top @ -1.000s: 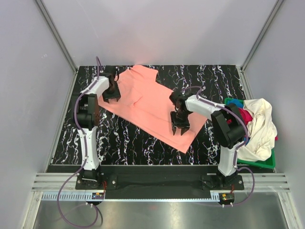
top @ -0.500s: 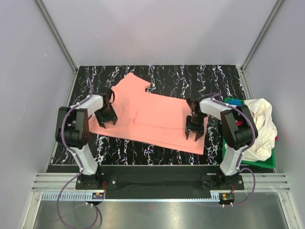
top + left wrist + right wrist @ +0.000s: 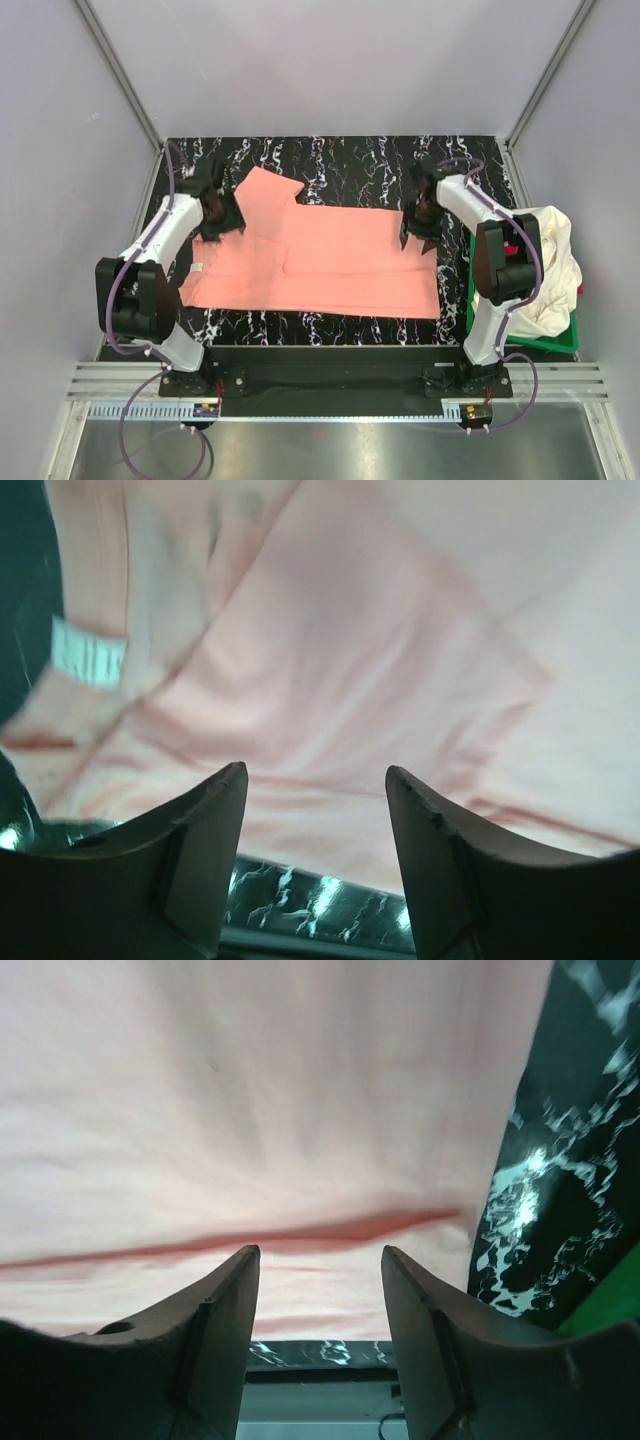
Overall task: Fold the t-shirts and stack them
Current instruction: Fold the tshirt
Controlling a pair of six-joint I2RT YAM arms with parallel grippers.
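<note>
A salmon-pink t-shirt (image 3: 330,255) lies spread flat across the black marble table (image 3: 370,160), its long side along the near edge, with a small white label (image 3: 198,268) at its left end. My left gripper (image 3: 225,222) is open just above the shirt's far-left part, by the sleeve. In the left wrist view the open jaws (image 3: 315,770) hold nothing over pink cloth (image 3: 380,630), with the label (image 3: 88,652) in sight. My right gripper (image 3: 418,240) is open over the shirt's far-right corner; in the right wrist view (image 3: 318,1250) it is empty above the cloth (image 3: 250,1090).
A green plastic basket (image 3: 530,343) stands at the table's right edge, beside the right arm. It holds a cream-white shirt (image 3: 545,260) piled on top, with magenta cloth (image 3: 515,240) and a bit of blue cloth (image 3: 517,297) showing. Grey walls close in the table.
The salmon shirt has gone from lying diagonally to lying spread square with the near edge. My left gripper moved back and left, my right gripper forward and right.
</note>
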